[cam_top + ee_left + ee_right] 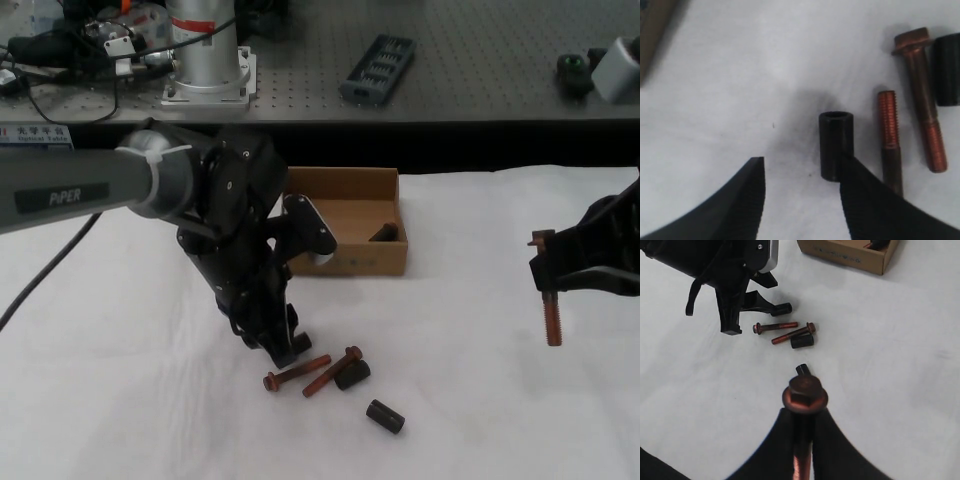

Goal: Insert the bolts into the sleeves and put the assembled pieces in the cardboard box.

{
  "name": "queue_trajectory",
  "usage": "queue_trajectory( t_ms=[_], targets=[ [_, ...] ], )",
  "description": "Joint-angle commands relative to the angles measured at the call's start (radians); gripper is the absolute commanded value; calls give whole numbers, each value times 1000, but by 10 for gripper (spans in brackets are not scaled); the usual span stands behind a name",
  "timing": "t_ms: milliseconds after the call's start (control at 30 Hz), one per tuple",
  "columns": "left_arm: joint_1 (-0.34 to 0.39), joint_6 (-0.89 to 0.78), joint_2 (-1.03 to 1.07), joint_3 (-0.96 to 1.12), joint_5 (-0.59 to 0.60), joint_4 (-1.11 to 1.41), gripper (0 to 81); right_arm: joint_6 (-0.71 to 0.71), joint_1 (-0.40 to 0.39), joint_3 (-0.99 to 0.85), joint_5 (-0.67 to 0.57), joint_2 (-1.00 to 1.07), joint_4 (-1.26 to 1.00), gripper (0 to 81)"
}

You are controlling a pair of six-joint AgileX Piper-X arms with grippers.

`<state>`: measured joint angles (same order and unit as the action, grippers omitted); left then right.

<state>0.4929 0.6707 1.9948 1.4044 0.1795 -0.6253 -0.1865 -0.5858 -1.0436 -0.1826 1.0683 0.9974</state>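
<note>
My left tool, jaws apart, hangs over a sleeve lying on the bench beside one finger; my right tool clamps a bolt, held aloft. Likely step: sleeve pickup. Next: centre the jaws, then close.

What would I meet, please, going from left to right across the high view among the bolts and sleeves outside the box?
From the left: first loose bolt → sleeve at the left claw's tip → second loose bolt → sleeve beside it → lone sleeve → held bolt in the right claw.

High rear overview, 2 downward wrist views; bolts common
</note>
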Motion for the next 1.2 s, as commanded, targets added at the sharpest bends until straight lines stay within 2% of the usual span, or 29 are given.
queue_trajectory(
  t_ms=[0,667,933,1067,1167],
  targets=[
    [19,-21,4,1,17,-9,348,8,5,-4,-6,-11,-17,19],
    [21,-5,37,1,40,-9,348,8,5,-4,-6,-11,-17,19],
    [21,-5,68,1,-10,9,347,31,5,-4,11,-11,-17,19],
    [21,-5,68,1,-10,13,258,31,5,-4,20,-11,-17,19],
    [21,27,68,1,-14,11,106,31,5,-4,20,-11,-17,19]
  ],
)
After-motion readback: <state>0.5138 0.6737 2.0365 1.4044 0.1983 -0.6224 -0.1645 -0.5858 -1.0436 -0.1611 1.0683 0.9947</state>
